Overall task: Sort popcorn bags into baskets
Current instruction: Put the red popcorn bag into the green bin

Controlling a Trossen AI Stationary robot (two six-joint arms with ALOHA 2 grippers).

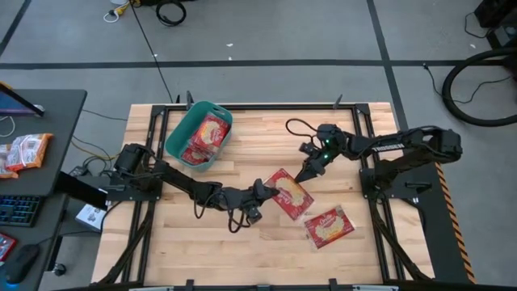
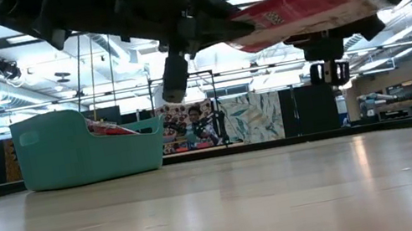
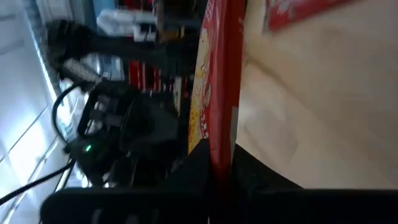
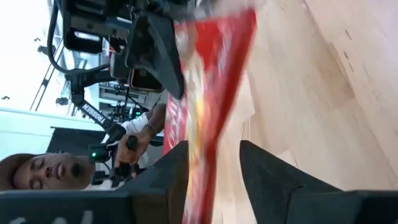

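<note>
Mid-table: popcorn bag held aloft (clear of the table). Left gripper jaws pinch its edge; right gripper jaws spread astride the opp. end. 2nd bag lies nearby. Teal basket, far-left corner, holds more bags.

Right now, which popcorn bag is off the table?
The popcorn bag mid-table, pinched by the left gripper with the right gripper open at its other end. The second bag lies flat; others sit in the teal basket.
</note>
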